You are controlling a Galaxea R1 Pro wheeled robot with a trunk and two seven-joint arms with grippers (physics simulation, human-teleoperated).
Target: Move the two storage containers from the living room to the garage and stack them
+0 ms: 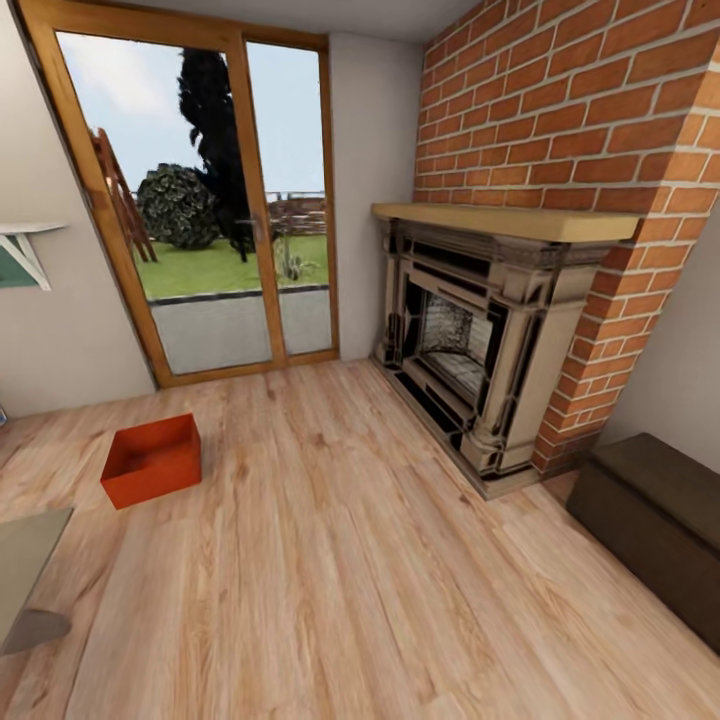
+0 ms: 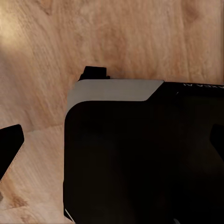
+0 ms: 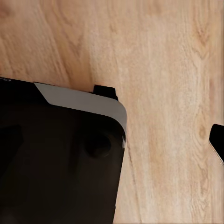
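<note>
Sitting on the wood-plank floor (image 1: 380,560) at left, near the glass door (image 1: 215,200): one orange-red storage container (image 1: 152,460), open-topped. Probably light and stiff, with a thin wall rim to grip. The fireplace (image 1: 470,340) is at right. Hand states: both open and empty.

The dark low cabinet (image 1: 655,520) at four o'clock runs off the head view's edge. At eight o'clock a grey-green slab (image 1: 25,560) is cropped, perhaps a low table top. In both wrist views a black housing (image 2: 140,158) hides much of the plank floor (image 3: 163,70).
</note>
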